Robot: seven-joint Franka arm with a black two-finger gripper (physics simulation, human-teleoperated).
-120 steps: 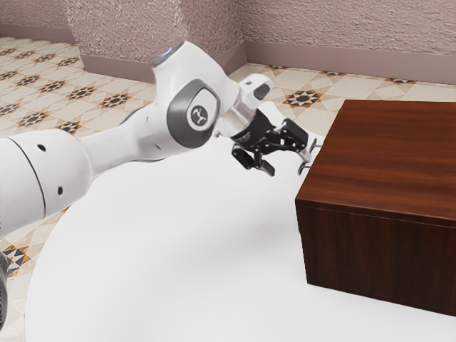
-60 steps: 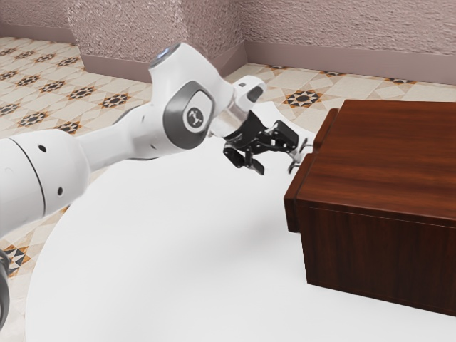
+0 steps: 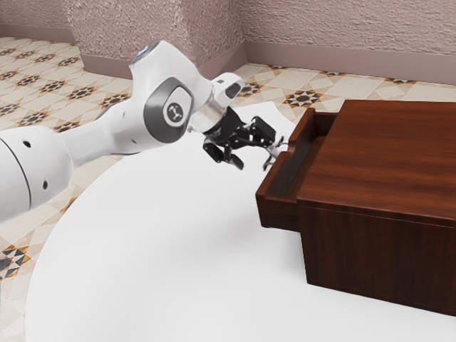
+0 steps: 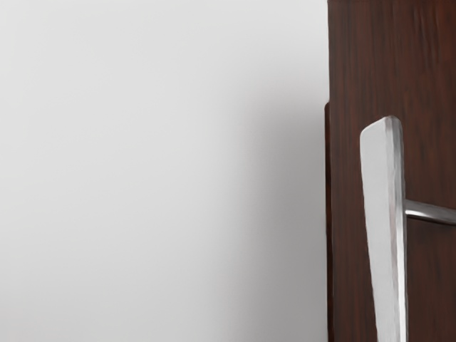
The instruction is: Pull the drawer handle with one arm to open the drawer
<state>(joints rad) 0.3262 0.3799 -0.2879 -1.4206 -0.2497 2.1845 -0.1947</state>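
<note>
While drawer (image 3: 278, 210) stood partly out of cabinet (image 3: 385, 157), frame right, on tabletop (image 3: 164, 249), fingers (image 3: 262, 132) were clamped on handle (image 3: 274, 151). Judged: rigid, slick bar; grip mid-bar, pull straight.

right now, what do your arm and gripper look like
My arm is glossy white with rounded, tubular links. A grey round joint cap carries a small white mark, and the thick near link has a few small dark dots. The gripper at its tip is black and angular.
</note>
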